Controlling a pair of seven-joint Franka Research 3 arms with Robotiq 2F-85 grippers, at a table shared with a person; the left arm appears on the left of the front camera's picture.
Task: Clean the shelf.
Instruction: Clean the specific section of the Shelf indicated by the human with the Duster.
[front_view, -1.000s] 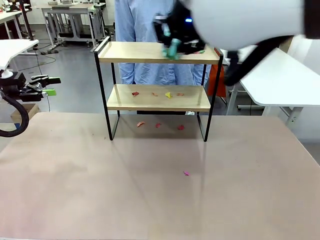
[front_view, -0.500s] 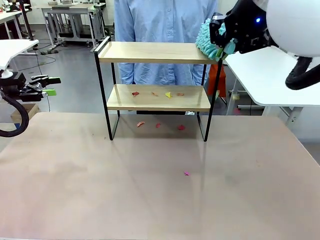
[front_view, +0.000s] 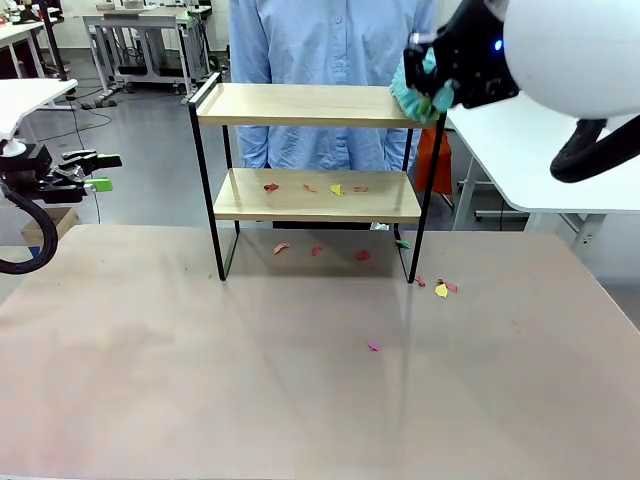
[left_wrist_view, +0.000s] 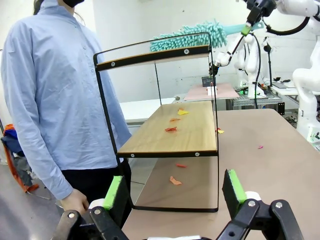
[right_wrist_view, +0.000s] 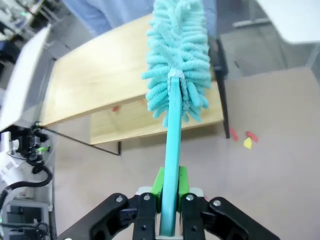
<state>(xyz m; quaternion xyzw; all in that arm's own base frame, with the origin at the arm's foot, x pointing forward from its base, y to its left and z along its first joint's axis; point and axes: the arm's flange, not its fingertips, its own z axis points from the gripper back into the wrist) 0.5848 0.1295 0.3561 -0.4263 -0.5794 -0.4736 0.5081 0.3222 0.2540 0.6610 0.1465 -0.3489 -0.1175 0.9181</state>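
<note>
Shelf (front_view: 315, 105) stands upper centre of the front view, at the far side of the table (front_view: 200, 400), its black legs on the tabletop. The top board is bare wood. The lower board carries a few red, orange and yellow scraps (front_view: 337, 189). More loose bits (front_view: 441, 290) lie on the table under the shelf and just right of its right front leg. One pink bit (front_view: 373, 347) lies alone, nearer the middle of the frame. A teal fluffy duster (right_wrist_view: 177, 75) sits over the right end of the top board; cannot tell whether it is touching or just above. Right hand (right_wrist_view: 169, 192) is clamped on the duster's handle, upper right of the front view. Left hand (left_wrist_view: 175, 192) is spread wide with nothing in it, at the left edge of the front view, well apart from the shelf. A person (front_view: 320, 40) in a light blue shirt stands right behind the shelf.
</note>
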